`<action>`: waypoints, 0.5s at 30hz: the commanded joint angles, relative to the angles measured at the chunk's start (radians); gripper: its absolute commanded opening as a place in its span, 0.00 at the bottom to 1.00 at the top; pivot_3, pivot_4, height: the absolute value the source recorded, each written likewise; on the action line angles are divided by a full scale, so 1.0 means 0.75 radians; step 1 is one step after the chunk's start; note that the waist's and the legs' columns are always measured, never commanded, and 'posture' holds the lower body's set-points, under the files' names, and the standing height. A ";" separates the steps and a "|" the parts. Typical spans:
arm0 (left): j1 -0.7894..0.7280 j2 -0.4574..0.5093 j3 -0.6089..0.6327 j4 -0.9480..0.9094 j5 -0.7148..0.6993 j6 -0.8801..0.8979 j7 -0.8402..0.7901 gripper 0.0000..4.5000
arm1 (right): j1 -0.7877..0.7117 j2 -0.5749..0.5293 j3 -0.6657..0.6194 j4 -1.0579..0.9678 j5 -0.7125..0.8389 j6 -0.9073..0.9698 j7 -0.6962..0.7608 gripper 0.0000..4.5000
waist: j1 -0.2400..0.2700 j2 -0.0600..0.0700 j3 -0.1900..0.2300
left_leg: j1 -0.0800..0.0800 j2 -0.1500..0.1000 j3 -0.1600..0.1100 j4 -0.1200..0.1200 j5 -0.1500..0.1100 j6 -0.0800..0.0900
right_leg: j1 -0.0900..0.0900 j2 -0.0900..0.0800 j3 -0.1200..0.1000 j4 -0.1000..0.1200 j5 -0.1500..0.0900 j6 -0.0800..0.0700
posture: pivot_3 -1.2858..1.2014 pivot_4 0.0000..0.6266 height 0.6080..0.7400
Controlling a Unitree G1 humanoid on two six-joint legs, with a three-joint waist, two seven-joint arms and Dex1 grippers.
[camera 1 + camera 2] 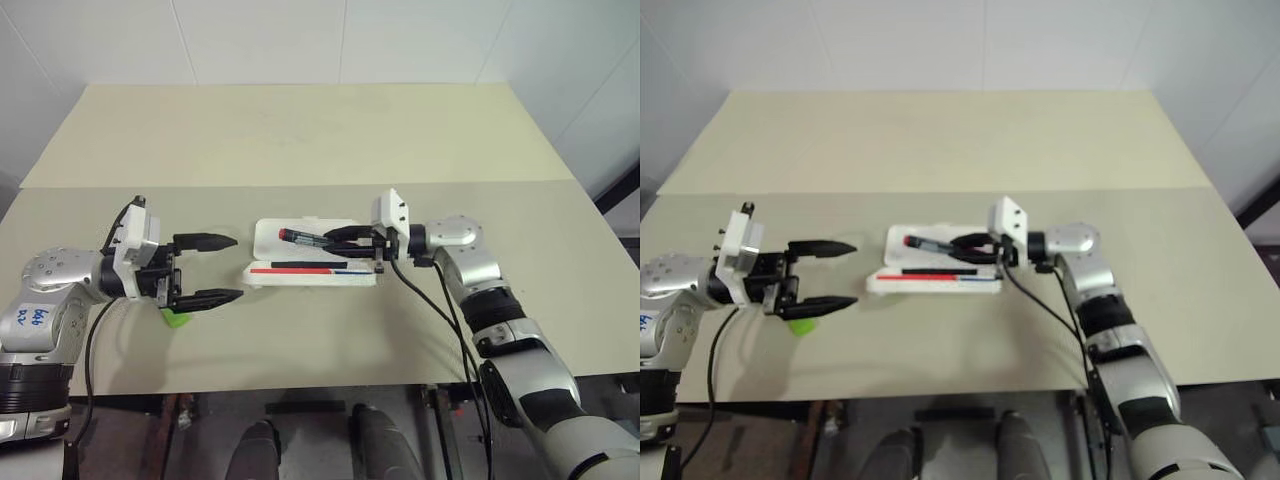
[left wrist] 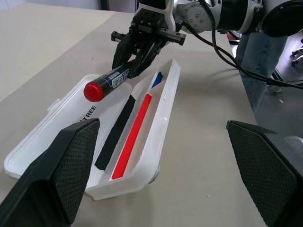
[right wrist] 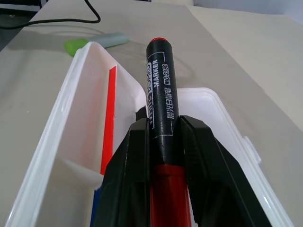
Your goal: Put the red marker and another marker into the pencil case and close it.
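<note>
Beige tabletop [image 1: 300,130] at mid-frame: right gripper [image 1: 345,238] — clamped on the black-barrelled, red-capped marker [image 1: 305,237] — hangs over the open white plastic pencil case [image 1: 310,272]. Next, likely lower and release; left gripper [image 1: 215,269] waits, fingers apart, above the chunky green marker [image 1: 179,319].

A broad, flat table with a matte beige top [image 1: 300,140] fills the middle of the room, a straight seam running across it from side to side. Behind its far edge stands a plain white panelled wall [image 1: 300,40]. Off beyond one side of the table stands a person in blue jeans [image 2: 258,61].
</note>
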 commanded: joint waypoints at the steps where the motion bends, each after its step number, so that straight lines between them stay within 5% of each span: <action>1: 0.018 -0.007 0.030 -0.071 -0.002 -0.020 0.032 1.00 | 0.045 0.034 0.016 -0.117 0.008 0.013 -0.024 0.13 | -0.004 0.000 0.000 | 0.000 0.000 0.000 0.000 0.000 0.000 | 0.000 0.000 0.000 0.001 0.000 0.000 | 0.52 0.24 1.00; 15: 0.013 -0.032 -0.018 -0.074 0.034 -0.037 0.064 1.00 | 0.200 0.059 0.050 -0.291 -0.011 0.109 -0.121 0.13 | -0.018 0.000 0.000 | 0.001 0.000 0.000 0.001 0.000 0.000 | 0.000 0.000 0.000 0.002 0.000 0.000 | 0.52 0.24 1.00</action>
